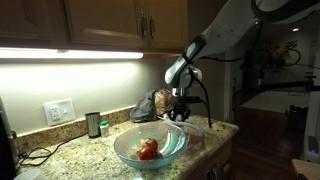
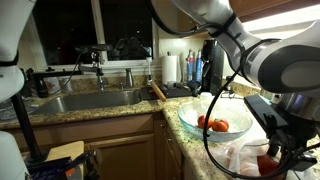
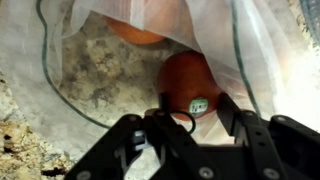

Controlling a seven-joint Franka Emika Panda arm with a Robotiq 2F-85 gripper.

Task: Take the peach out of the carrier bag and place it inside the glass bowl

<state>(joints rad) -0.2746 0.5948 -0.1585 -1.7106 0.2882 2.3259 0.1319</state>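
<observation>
**Exterior views, left to right.** A wall outlet (image 1: 58,112) and a small dark canister (image 1: 93,124) stand at the back of the granite counter (image 1: 80,152). At 6 o'clock in an exterior view is the glass bowl (image 1: 172,150), upright, with red fruit (image 1: 148,150) lying in its bottom. In an exterior view two red fruits (image 2: 205,122) show side by side in the glass bowl (image 2: 190,118). Another bag (image 1: 150,103), dark and slumped, lies just behind the bowl at its 12 o'clock. The gripper (image 1: 180,114) hangs at the bag's 3 o'clock, low over the counter. In an exterior view, a sink (image 2: 90,100) with its faucet (image 2: 98,62) and a paper towel roll (image 2: 171,68) lie to the bowl's 9 to 10 o'clock. The gripper (image 2: 278,155) is at the bowl's 4 o'clock, over the whitish carrier bag.

**Wrist view.** The peach (image 3: 188,82), bearing a small sticker, lies in the carrier bag at centre, outside the bowl. Folds of the whitish translucent bag (image 3: 60,60) overhang it from 10 to 2 o'clock. A second orange fruit (image 3: 140,33) is half hidden in the bag at 11 o'clock. A thin dark green cord (image 3: 44,70) curves along the bag at 9 o'clock. The gripper (image 3: 188,125) enters from 6 o'clock with its jaws part-way apart on either side of the near edge of the peach. Its pads press the fruit.
</observation>
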